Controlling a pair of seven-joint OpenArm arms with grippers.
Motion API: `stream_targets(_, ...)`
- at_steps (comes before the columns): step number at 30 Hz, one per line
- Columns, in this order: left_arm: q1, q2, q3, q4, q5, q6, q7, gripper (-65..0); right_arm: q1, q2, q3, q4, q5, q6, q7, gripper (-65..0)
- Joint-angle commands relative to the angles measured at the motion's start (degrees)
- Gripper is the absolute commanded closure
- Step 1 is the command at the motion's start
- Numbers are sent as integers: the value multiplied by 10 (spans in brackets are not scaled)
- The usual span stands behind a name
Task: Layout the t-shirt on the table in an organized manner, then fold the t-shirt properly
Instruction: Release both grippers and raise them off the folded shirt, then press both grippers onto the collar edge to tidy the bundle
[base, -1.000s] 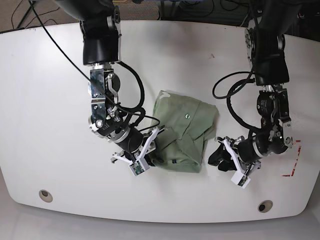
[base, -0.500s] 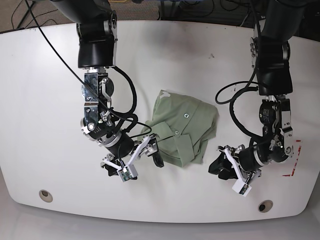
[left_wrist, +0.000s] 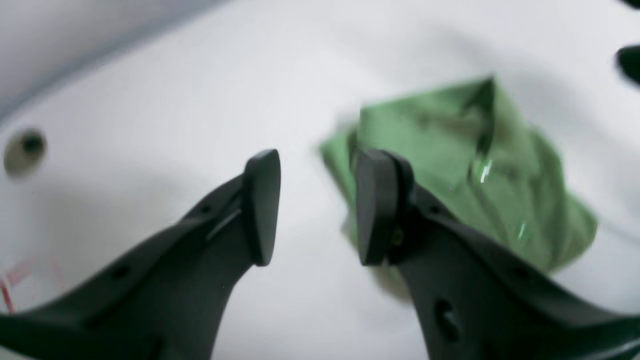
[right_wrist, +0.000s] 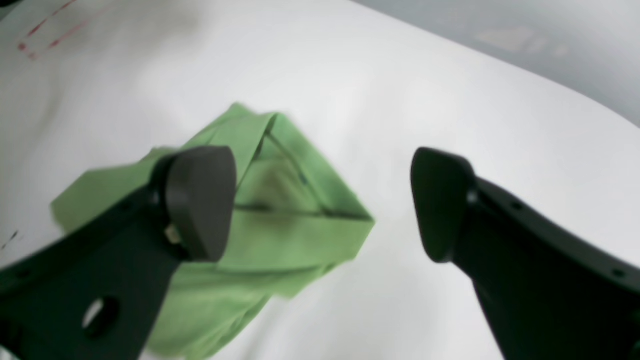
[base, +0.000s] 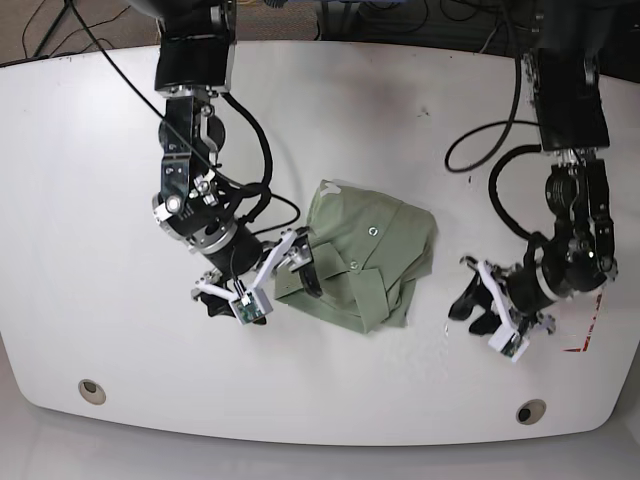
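My right gripper (base: 262, 290) is spread wide and holds nothing; one finger (right_wrist: 200, 200) stands over the t-shirt (base: 362, 260), the other over bare table (base: 90, 170). The shirt lies just beside this gripper, folded into a rough bundle, its long axis going from the gripper away toward the far side of the table. My left gripper (base: 483, 312) is partly spread and empty, apart from the shirt's other edge, with bare white surface between. There is much free room around both. Both arms bend down from the far edge, wrists raised.
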Motion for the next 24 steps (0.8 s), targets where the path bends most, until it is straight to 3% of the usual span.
stream_targets(1, 33, -6, -1, 36, -9, -1, -5, -237, -20, -3, 1, 29, 6, 0, 14, -525)
stream_targets(13, 161, -10, -1, 61, -6, -1, -8, -236, -106, -30, -1, 35, 7, 3, 16, -525)
stream_targets(24, 146, 44, 2, 46, -5, -1, -8, -236, -91, -49, -23, 5, 7, 4, 17, -523)
